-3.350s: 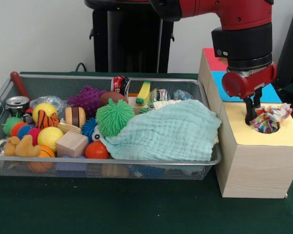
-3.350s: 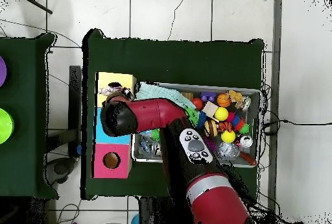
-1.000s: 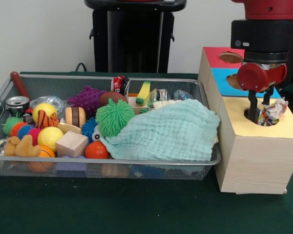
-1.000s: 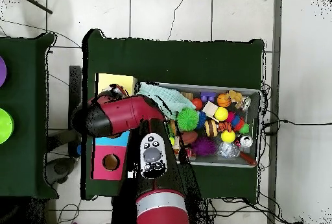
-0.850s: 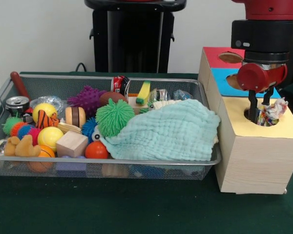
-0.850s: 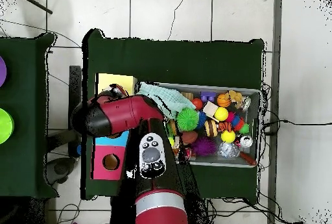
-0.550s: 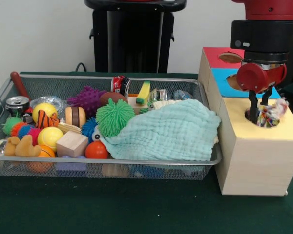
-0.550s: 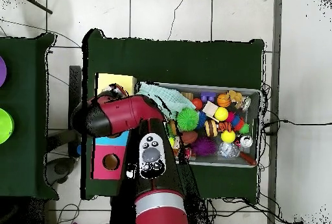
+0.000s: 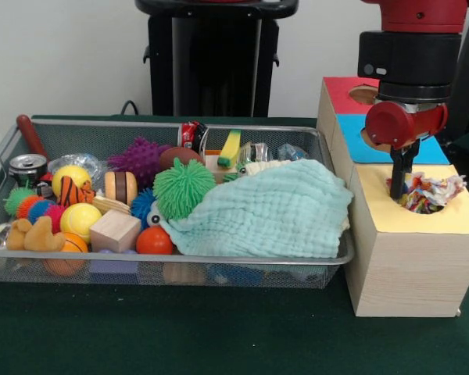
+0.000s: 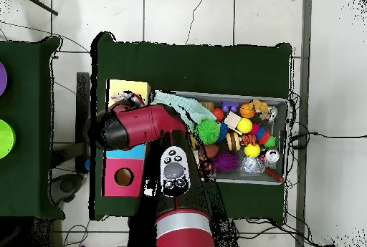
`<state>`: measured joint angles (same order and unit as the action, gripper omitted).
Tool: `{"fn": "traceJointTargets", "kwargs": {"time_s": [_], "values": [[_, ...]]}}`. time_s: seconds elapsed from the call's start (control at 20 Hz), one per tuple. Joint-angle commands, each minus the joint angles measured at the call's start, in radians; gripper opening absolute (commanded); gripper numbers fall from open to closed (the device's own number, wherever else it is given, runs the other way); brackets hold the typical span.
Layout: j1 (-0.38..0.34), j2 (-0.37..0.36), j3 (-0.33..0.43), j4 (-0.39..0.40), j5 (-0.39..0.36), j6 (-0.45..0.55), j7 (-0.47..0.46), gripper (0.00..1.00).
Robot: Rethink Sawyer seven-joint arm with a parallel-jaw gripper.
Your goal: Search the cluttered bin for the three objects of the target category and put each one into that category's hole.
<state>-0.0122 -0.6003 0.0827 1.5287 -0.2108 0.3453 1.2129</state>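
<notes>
Judging by the wrapper (image 9: 428,192), is it in yet?

Not quite, I'd say. It sits crumpled in the hole (image 9: 442,206) of the yellow box (image 9: 418,223), just beside the gripper (image 9: 399,186) on the side away from the bin (image 9: 219,258), and much of it shows above the rim.

Is the gripper holding it?

It is closed; it hangs low at the hole's edge, touching or nearly touching the plastic.

So how would you finish?

Come down on the wrapper's middle and press it in, then lift straight up (crinkly film may spring back or cling).

Any room to work?

Plenty. The yellow top around the gripper is flat and bare, and the blue and red boxes behind it are clear of the move. The green table (image 9: 180,336) is open in front. A clear wrapper (image 9: 82,162) lies at the bin's far end from the gripper.
</notes>
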Motion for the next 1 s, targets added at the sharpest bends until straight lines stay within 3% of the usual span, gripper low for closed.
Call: {"fn": "traceJointTargets", "kwargs": {"time_s": [0.05, 0.45, 0.5, 1.0], "values": [[-0.047, 0.028, -0.002, 0.039, -0.053, 0.088, 0.07, 0.0], [-0.069, 0.038, 0.04, 0.053, -0.047, 0.082, 0.053, 0.0], [-0.068, 0.038, 0.039, 0.053, -0.05, 0.084, 0.055, 1.0], [-0.044, 0.035, 0.008, 0.041, -0.065, 0.075, 0.073, 1.0]]}}
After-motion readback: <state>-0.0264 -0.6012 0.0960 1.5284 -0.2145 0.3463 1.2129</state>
